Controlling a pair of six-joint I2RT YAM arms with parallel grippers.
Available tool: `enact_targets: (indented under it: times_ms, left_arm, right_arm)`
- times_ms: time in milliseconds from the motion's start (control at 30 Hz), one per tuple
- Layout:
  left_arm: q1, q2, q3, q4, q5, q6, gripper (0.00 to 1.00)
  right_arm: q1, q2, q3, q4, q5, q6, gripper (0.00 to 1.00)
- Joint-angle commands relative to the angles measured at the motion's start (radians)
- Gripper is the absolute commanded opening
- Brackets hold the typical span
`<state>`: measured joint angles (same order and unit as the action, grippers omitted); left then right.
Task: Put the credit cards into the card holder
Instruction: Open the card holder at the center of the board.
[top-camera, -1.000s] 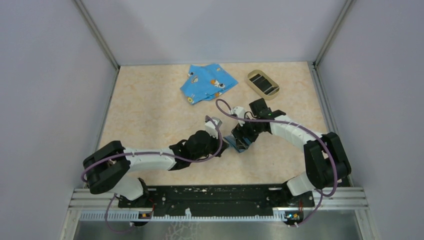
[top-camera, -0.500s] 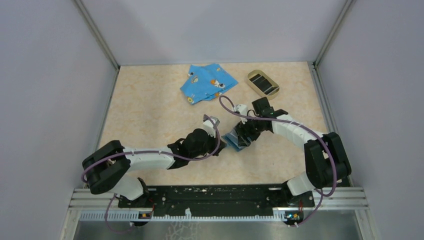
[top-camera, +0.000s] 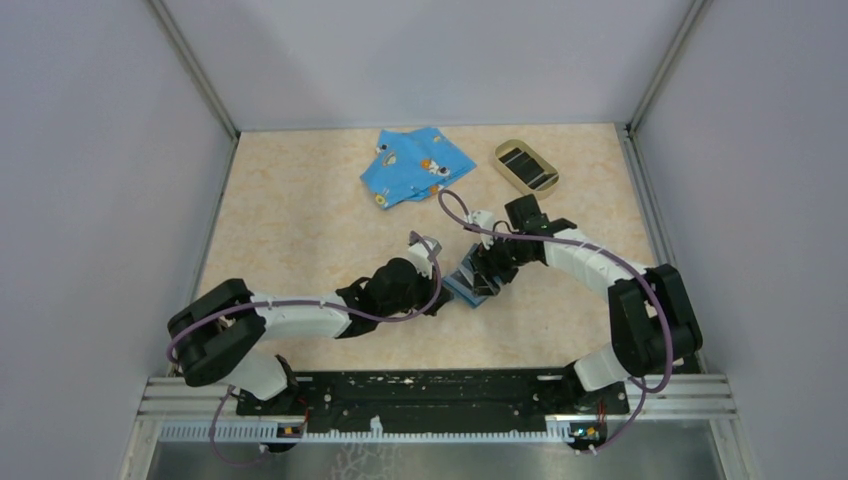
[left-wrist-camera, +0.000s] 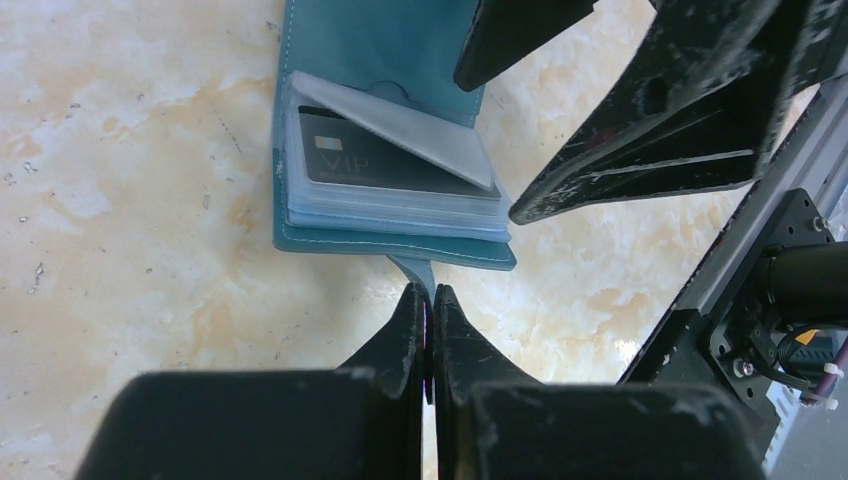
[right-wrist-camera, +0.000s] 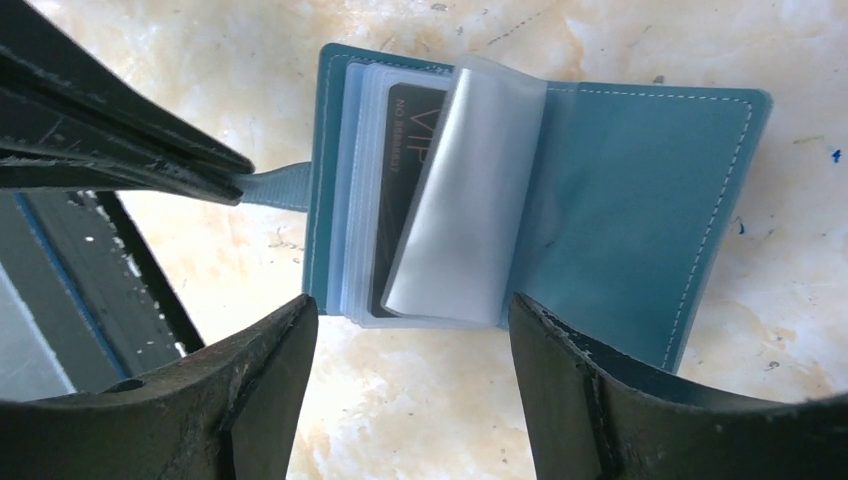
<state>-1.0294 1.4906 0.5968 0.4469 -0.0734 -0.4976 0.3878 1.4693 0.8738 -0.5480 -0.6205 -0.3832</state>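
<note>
Checking tools, inspector: state?
Inspector: Left tool (left-wrist-camera: 428, 290) clenched on strap tab (right-wrist-camera: 275, 187); right tool (right-wrist-camera: 410, 305) released.
Clerk: Card holder (right-wrist-camera: 620, 200)?
Inspector: Open above tabletop (top-camera: 300, 230), centre frame, between both tools; credit card (right-wrist-camera: 405, 170) sleeved inside.

One card holder (top-camera: 468, 287), one tray (top-camera: 498, 152), one cloth (top-camera: 415, 165).
</note>
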Motion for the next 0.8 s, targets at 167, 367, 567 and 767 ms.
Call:
enact_targets:
  times_ms: [167, 367, 567, 767]
  left_arm:
    - [0.004, 0.000, 0.003, 0.035, 0.029, 0.008, 0.00]
    - [0.003, -0.004, 0.007, 0.032, 0.036, 0.009, 0.00]
    - [0.003, -0.010, 0.008, 0.030, 0.034, 0.010, 0.00]
    - [0.004, -0.020, 0.002, 0.026, 0.030, 0.010, 0.00]
  right_arm:
    - [0.105, -0.017, 0.017, 0.064, 0.216, -0.032, 0.69]
    - [0.130, -0.003, 0.015, 0.068, 0.262, -0.039, 0.69]
    - [0.170, -0.001, 0.012, 0.068, 0.279, -0.054, 0.72]
    - [0.190, -0.013, 0.009, 0.069, 0.265, -0.062, 0.73]
